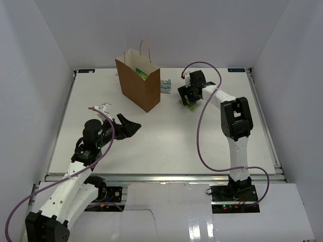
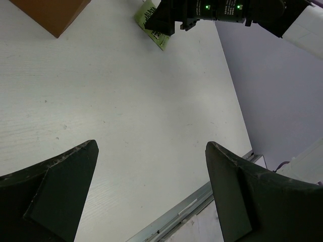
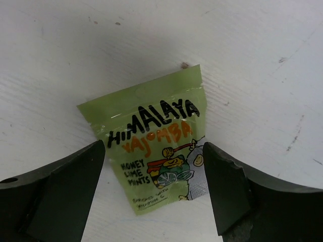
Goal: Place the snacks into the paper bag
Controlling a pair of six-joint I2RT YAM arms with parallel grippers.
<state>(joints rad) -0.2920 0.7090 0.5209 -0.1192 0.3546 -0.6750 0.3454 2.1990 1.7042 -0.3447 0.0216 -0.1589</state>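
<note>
The brown paper bag (image 1: 138,83) stands upright at the back middle; a green packet (image 1: 142,72) shows inside it. A grey-blue packet (image 1: 165,85) lies just right of the bag. A yellow-green packet (image 3: 151,138) lies flat on the table, also seen in the top view (image 1: 190,105) and the left wrist view (image 2: 152,25). My right gripper (image 3: 154,169) is open, straddling that packet from above, fingers on either side, not touching. My left gripper (image 2: 151,171) is open and empty over bare table, front left (image 1: 132,127). No red-pink packet shows.
White walls close in the table on three sides. A metal rail (image 1: 161,177) runs along the near edge. The right arm's purple cable (image 1: 202,126) loops over the table's right-middle.
</note>
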